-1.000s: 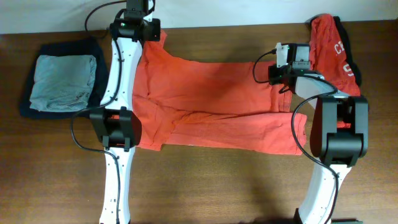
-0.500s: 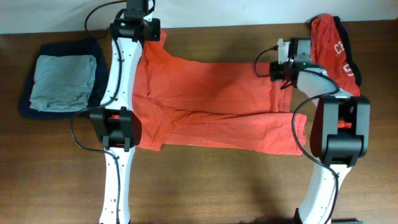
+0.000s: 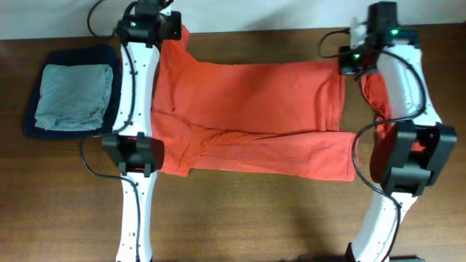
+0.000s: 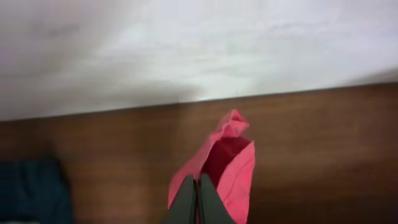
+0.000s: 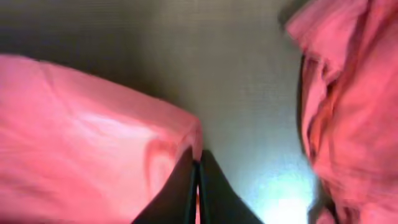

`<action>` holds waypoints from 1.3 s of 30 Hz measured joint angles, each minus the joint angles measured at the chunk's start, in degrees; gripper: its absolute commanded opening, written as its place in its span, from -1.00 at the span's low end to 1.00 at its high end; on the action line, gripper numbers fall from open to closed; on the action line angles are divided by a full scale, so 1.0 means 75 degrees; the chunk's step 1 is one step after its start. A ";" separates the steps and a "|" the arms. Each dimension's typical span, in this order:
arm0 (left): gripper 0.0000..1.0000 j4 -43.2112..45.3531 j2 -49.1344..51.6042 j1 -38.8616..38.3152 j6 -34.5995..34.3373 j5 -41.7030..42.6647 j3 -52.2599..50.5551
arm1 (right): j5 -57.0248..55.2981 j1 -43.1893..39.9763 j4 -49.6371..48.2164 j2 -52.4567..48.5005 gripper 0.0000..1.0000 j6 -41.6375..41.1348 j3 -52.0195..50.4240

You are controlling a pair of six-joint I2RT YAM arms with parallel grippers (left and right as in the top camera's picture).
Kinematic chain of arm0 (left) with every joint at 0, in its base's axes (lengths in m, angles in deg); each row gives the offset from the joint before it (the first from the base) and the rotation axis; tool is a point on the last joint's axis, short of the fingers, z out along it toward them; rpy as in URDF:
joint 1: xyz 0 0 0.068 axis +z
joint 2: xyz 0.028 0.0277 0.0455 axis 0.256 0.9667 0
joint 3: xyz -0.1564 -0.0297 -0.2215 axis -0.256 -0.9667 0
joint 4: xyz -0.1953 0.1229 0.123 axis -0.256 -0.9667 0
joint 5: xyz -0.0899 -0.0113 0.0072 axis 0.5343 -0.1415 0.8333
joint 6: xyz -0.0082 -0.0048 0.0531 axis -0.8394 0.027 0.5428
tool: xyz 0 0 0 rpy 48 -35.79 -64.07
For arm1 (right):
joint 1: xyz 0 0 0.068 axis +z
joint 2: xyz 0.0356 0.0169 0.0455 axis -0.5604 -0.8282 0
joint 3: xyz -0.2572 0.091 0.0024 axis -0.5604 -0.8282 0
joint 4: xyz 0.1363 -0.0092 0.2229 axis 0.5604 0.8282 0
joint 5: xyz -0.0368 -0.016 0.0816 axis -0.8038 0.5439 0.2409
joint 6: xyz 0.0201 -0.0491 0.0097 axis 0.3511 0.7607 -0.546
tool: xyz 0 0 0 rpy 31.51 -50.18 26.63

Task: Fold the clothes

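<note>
A red-orange T-shirt lies spread across the middle of the table, partly folded lengthwise. My left gripper is shut on its far left corner at the table's back edge. My right gripper is shut on its far right corner, held taut. A second red-orange garment lies under the right arm and shows at the right of the right wrist view. A folded pale grey-blue garment lies on a dark navy one at the far left.
The white wall runs along the table's back edge. Both arm bases stand at the front, left and right, with cables looping over the cloth. Bare wood lies at the front.
Both grippers have pulled toward the back of the table, the right one moving right and back. The shirt's far edge is now stretched wider and flatter. The garment at the right is now largely hidden by the arm.
</note>
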 measured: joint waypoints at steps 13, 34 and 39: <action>-0.99 -0.2267 0.0000 0.0350 -0.0023 0.0000 0.0673 | 0.2075 -0.0947 0.2285 0.0003 -0.92 0.0017 0.0262; -0.99 -0.4564 -0.0233 0.0318 -0.0568 0.0087 0.0673 | 0.1926 -0.0921 0.3958 0.1072 -0.92 0.0192 0.0289; -0.99 -0.4564 -0.0545 0.0117 -0.0571 0.0122 0.0673 | 0.1894 -0.0921 0.3958 0.1072 -0.92 0.0224 0.0289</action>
